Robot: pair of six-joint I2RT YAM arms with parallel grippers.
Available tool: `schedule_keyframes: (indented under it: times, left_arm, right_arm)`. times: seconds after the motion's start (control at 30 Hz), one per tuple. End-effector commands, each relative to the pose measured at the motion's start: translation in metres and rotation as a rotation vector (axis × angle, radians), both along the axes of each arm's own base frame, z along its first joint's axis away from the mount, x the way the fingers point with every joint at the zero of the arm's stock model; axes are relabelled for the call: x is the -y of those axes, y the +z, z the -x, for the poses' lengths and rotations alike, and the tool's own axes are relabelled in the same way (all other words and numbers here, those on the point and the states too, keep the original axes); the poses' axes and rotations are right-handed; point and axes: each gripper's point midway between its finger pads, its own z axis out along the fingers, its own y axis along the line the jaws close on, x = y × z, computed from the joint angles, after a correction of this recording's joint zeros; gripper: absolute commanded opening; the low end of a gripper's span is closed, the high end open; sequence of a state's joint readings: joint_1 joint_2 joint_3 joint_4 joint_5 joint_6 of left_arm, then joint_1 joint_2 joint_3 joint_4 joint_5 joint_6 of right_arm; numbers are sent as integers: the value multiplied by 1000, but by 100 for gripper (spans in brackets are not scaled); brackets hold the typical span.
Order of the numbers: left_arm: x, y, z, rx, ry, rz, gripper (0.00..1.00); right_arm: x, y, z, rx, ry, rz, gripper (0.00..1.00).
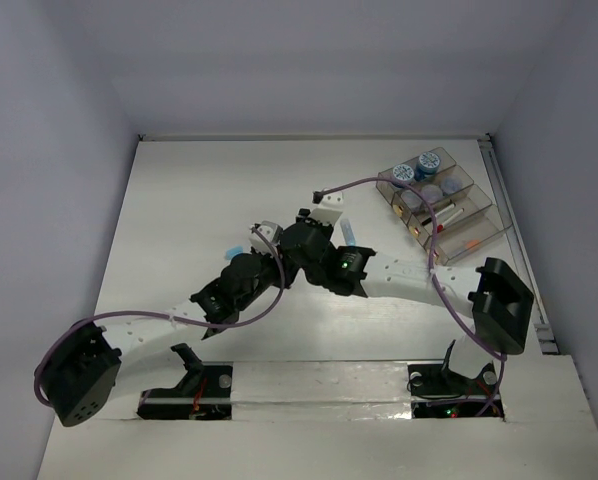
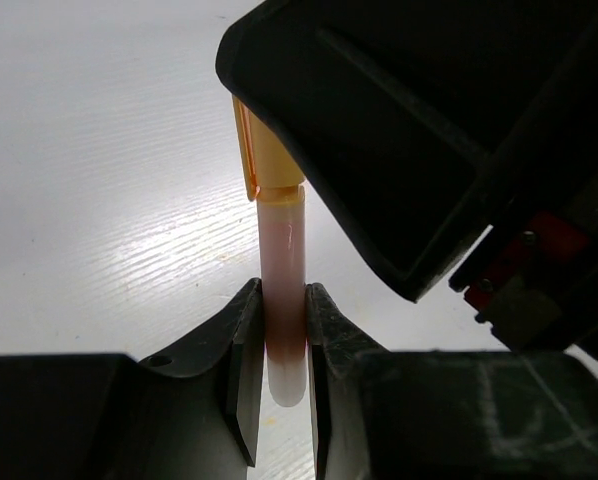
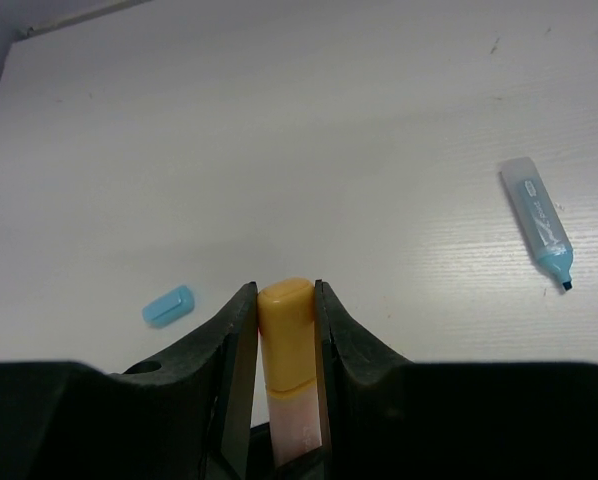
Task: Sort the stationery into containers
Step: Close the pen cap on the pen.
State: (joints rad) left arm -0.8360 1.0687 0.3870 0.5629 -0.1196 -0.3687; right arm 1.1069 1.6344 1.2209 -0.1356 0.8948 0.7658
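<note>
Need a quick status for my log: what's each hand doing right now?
Left hand: closed on the orange highlighter, at its pale body.
Right hand: closed on the same highlighter, at its cap end.

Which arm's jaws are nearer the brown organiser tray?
Right. Both clamp one orange highlighter mid-table. The right arm reaches in from the side of the tray, jaws on the cap end; the left arm holds the barrel, farther from the tray.

The white tabletop point(image 1: 179, 200) carries a clear smoky-brown organiser tray point(image 1: 491, 228) near its far right corner. Towards the middle lie a light-blue highlighter point(image 3: 539, 222), uncapped with its tip bare, and, well apart from it, a loose light-blue cap point(image 3: 168, 305).
</note>
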Motion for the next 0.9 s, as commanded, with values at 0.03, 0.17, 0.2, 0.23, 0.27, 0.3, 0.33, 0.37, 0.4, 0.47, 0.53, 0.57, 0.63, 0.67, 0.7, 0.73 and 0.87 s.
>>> schedule_keyframes:
  times: [0.03, 0.17, 0.2, 0.23, 0.27, 0.3, 0.33, 0.37, 0.4, 0.47, 0.53, 0.57, 0.63, 0.67, 0.7, 0.73, 0.87]
  left_arm:
    - [-2, 55, -17, 132, 74, 139, 0]
    - [-5, 56, -18, 139, 86, 144, 0]
    - [-5, 56, -17, 139, 86, 144, 0]
    - [-6, 56, -17, 141, 87, 143, 0]
    - [-5, 57, -17, 143, 84, 145, 0]
    - [-6, 58, -17, 147, 84, 145, 0]
    - [-6, 59, -17, 152, 82, 146, 0]
    - [-6, 59, -16, 154, 80, 148, 0]
    - [-7, 60, -16, 156, 82, 151, 0]
    - [-8, 62, -15, 162, 85, 153, 0]
    - [-9, 64, -15, 167, 84, 152, 0]
    - [-9, 68, -15, 176, 83, 153, 0]
    - [-12, 69, -13, 178, 82, 145, 0]
    - [-14, 75, -11, 191, 84, 157, 0]
    - [-16, 76, -10, 196, 85, 156, 0]
    - [-18, 77, -10, 201, 89, 157, 0]
    - [-25, 80, -12, 209, 125, 148, 0]
  right_arm:
    - [-6, -11, 24, -28, 40, -6, 0]
    - [-14, -20, 35, -33, 57, 33, 0]
    - [-15, -23, 35, -36, 57, 43, 0]
    - [-19, -26, 40, -45, 76, 52, 0]
    - [-19, -29, 41, -53, 80, 60, 0]
    - [-19, -32, 42, -61, 83, 64, 0]
    - [-21, -35, 44, -76, 102, 60, 0]
    - [-22, -37, 47, -85, 118, 54, 0]
    - [-24, -37, 48, -86, 131, 37, 0]
    - [-32, -42, 59, -119, 206, -4, 0]
    - [-37, -56, 71, -167, 276, -16, 0]
    - [-41, -57, 75, -179, 301, -37, 0]
    - [-47, -67, 86, -220, 363, -61, 0]
    - [-44, -80, 92, -242, 381, -53, 0]
    - [-51, -79, 97, -236, 408, -85, 0]
    - [-53, -84, 101, -253, 424, -90, 0]
    - [-61, -103, 124, -298, 455, -63, 0]
